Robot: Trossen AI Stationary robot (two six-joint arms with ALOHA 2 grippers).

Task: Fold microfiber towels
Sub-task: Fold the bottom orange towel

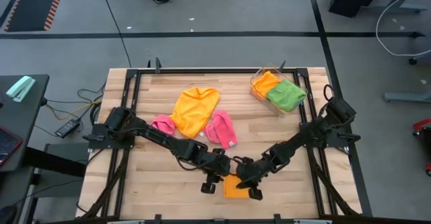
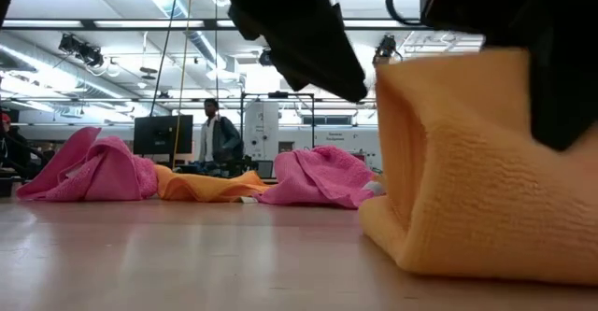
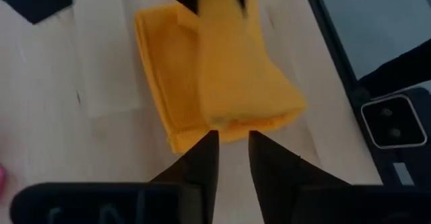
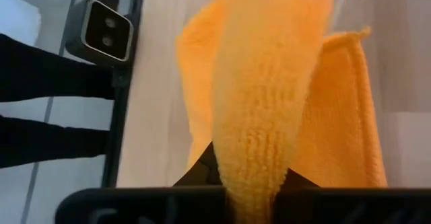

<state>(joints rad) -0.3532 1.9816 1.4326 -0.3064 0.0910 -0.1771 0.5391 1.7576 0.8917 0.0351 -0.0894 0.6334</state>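
From the high view I see both arms reaching in to the near middle of the table (image 1: 168,190), meeting over a small folded orange towel (image 1: 236,188). The left pincer (image 1: 214,181) sits just beside its left edge and the right pincer (image 1: 250,181) is on it. Farther back lie a loose yellow-orange towel (image 1: 195,109) with a pink towel (image 1: 162,124) on its left and another pink towel (image 1: 221,129) on its right. A clear tray (image 1: 258,89) at the far right corner holds an orange and a green towel (image 1: 286,95).

The low view adds what the top cannot: the orange towel (image 2: 476,171) is lifted at one side into a standing fold, and a person (image 2: 217,135) stands in the room behind the pink towels.

The left wrist view shows the left pincer (image 3: 233,158) narrow, its fingers (image 3: 202,163) apart by a thin gap, empty, just short of the towel's (image 3: 222,83) edge.

The right wrist view shows the right pincer (image 4: 252,183) clamped on a raised flap of the orange towel (image 4: 269,89), the rest lying flat on the table. A small camera box (image 4: 106,27) sits on the frame rail.

I can read no writing anywhere.
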